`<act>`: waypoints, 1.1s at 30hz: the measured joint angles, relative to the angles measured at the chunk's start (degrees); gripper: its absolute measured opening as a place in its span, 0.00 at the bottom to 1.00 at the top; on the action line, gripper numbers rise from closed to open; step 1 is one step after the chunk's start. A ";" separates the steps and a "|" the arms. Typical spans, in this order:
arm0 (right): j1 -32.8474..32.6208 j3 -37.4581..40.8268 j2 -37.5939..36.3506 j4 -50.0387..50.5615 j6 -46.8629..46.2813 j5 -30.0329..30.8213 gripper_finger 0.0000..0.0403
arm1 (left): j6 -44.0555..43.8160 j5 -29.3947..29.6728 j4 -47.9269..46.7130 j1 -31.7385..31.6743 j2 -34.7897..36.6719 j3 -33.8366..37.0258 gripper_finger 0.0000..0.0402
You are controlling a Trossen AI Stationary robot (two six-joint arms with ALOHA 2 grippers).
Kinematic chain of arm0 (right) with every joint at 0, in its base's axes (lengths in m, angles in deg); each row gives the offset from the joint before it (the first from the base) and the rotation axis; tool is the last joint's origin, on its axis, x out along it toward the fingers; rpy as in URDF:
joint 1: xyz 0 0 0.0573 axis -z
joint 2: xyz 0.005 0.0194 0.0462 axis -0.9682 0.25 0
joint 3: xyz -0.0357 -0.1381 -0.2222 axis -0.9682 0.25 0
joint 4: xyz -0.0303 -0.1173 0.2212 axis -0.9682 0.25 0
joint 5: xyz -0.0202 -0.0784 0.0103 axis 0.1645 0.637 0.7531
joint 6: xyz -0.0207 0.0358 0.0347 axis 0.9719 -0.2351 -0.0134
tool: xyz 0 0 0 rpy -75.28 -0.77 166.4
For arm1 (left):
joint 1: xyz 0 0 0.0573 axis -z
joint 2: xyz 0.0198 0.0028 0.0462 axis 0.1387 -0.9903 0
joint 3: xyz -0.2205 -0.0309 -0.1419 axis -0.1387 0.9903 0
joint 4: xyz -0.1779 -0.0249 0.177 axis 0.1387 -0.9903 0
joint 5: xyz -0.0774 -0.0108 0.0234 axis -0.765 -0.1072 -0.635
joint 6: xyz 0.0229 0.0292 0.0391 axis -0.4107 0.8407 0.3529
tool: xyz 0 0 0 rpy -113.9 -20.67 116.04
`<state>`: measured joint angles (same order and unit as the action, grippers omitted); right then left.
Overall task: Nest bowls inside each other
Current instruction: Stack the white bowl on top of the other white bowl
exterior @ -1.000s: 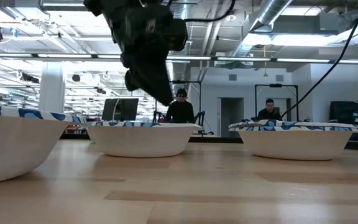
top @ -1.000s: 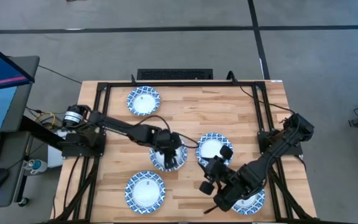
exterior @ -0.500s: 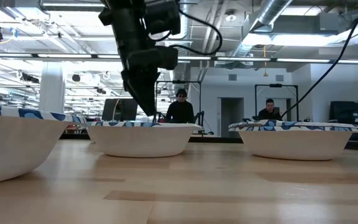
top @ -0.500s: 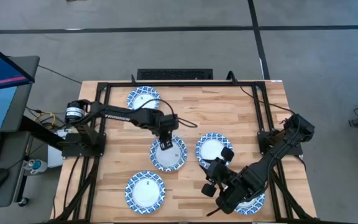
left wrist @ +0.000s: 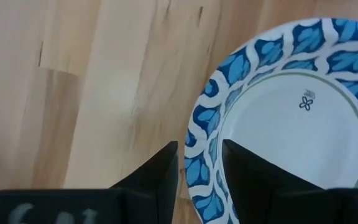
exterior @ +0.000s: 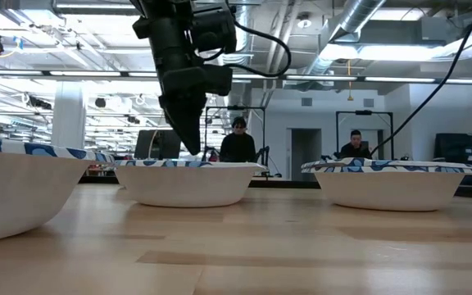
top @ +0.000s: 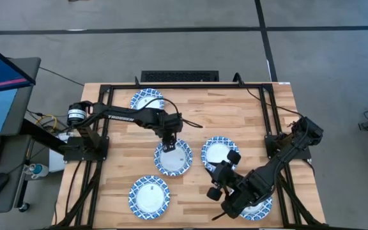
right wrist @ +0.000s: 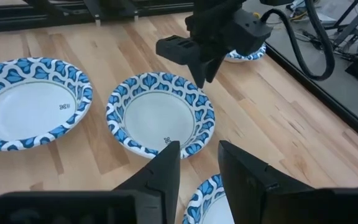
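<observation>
We count five bowls on the table point(top: 248, 108): a far-left bowl point(top: 147, 103), a middle bowl point(top: 173, 158) just left of another bowl point(top: 218, 151), a near-left bowl point(top: 149, 195), and a near-right bowl point(top: 259, 207) (mostly under the right arm).

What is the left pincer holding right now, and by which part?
Nothing yet. The left pincer is open, its fingers straddling the rim of the middle bowl. The right pincer holds nothing.

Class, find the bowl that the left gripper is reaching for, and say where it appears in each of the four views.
High view: centre bowl, mid-table, left gripper at its far rim.
Low view: middle bowl, below the gripper.
Left wrist view: right half, rim between the fingers.
Right wrist view: centre.
Shared landmark: the left gripper.
</observation>
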<state>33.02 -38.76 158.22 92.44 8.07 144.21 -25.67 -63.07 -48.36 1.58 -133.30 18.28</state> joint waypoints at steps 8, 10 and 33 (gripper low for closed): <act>0.26 0.00 0.00 -0.13 -0.01 0.01 0.33 | 7.32 -1.73 -0.02 -0.02 -0.08 0.02 0.29; 0.26 0.00 0.00 -0.26 -0.02 0.02 0.33 | 9.36 -1.98 0.13 -0.06 -0.51 0.00 0.29; 1.84 0.00 0.00 -0.28 -1.99 0.00 0.33 | 10.84 -5.19 3.21 -2.71 -0.59 3.63 0.29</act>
<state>34.86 -38.76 158.22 92.16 6.08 144.22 -14.82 -68.25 -45.15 -1.13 -133.89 21.91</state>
